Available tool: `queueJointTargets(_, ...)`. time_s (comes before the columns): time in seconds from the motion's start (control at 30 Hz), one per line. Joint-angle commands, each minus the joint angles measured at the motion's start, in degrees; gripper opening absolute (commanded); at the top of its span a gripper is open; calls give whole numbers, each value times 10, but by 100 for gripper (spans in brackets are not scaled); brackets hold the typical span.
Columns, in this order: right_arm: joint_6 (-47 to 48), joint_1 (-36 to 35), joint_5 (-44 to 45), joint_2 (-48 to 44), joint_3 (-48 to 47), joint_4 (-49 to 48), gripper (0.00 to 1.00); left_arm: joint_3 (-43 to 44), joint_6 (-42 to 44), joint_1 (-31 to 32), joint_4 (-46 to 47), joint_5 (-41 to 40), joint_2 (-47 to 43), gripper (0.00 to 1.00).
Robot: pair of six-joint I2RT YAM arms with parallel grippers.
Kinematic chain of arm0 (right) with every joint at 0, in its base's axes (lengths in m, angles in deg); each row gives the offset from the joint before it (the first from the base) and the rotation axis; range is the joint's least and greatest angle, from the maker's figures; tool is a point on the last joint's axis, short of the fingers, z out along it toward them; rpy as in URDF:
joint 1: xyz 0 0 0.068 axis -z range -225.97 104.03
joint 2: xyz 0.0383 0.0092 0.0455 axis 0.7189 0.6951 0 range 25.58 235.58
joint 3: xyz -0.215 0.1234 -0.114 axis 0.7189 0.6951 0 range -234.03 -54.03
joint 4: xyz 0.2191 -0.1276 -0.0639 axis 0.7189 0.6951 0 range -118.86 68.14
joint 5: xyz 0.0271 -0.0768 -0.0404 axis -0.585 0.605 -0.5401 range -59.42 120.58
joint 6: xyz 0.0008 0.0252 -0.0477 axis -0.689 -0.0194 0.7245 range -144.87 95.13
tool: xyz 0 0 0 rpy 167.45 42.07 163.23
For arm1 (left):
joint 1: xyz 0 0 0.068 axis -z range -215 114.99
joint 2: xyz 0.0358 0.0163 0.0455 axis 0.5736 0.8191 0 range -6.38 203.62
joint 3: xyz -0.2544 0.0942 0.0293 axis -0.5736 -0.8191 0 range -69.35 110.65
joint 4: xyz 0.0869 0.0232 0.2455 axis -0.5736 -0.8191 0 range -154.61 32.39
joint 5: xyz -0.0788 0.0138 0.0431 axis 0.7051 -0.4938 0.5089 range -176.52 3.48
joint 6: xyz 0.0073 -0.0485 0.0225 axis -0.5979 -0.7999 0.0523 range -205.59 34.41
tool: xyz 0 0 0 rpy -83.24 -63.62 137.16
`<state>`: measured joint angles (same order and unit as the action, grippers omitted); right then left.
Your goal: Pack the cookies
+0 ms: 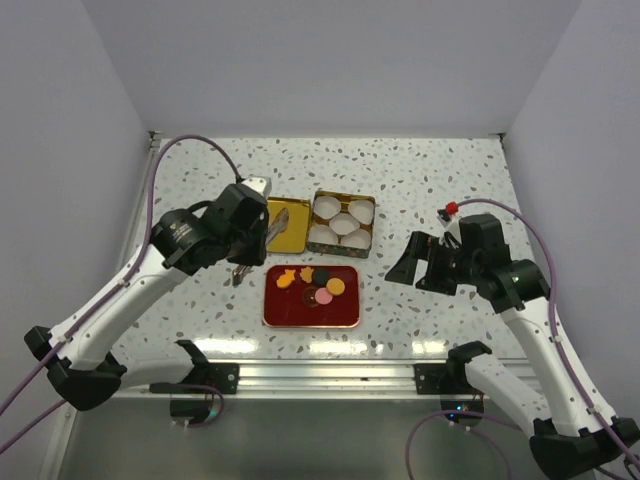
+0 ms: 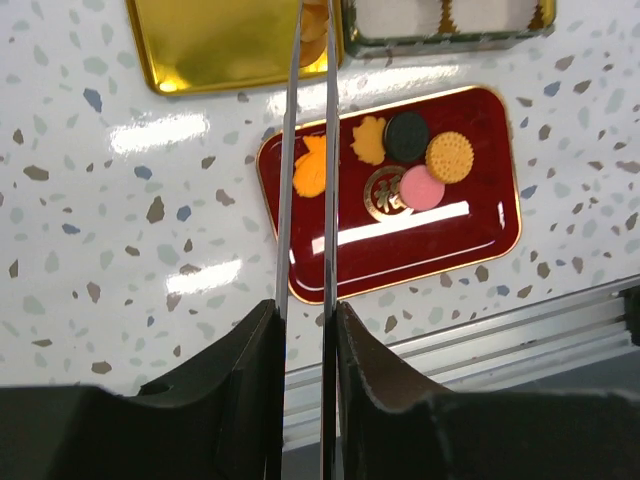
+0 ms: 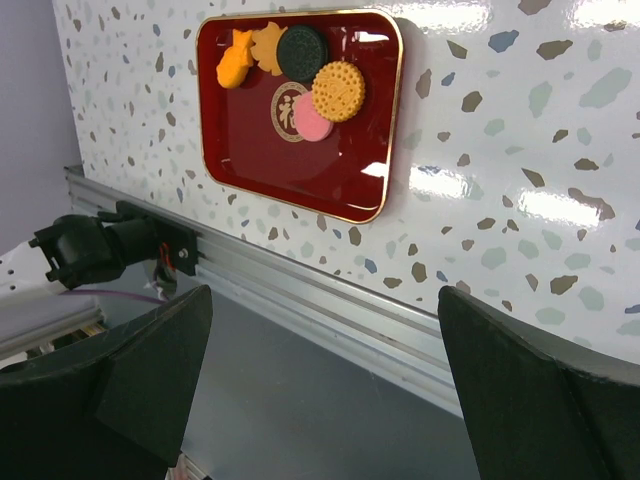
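I'm at pick-up: my left gripper [image 2: 305, 315] clamps the tongs [image 2: 331, 200], whose blades cross the orange cookie [image 2: 312, 172] at centre frame. My right gripper [image 3: 320, 330] gapes empty. Next, I'd set the tips astride it.

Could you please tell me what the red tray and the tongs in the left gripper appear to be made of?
The red tray: glossy, perhaps lacquered plastic or metal; sharp reflections, gold rim. The tongs, held in the left gripper: probably polished metal; thin, mirror-bright blades.
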<state>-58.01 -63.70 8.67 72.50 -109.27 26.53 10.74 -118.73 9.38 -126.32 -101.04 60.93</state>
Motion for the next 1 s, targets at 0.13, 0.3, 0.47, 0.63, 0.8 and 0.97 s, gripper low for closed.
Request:
queueJointTargets(0.13,3,-3,11,-2,-18,2,99,125,45,1,68,2,92,16)
queueJointTargets(0.3,-10,-4,8,-15,-8,-1,99,192,76,1,101,-3,185,16)
queueJointTargets(0.47,-8,-3,28,-23,-18,16,99,206,92,0,136,-10,250,16)
queueJointTargets(0.63,-4,-3,54,-28,-29,28,99,219,98,-5,149,-32,319,16)
queueJointTargets(0.8,-4,-3,74,-33,-34,40,99,215,121,-19,184,-12,361,17)
queueJointTargets(0.97,-12,-3,89,-39,-29,42,99,212,142,-41,205,-17,386,20)
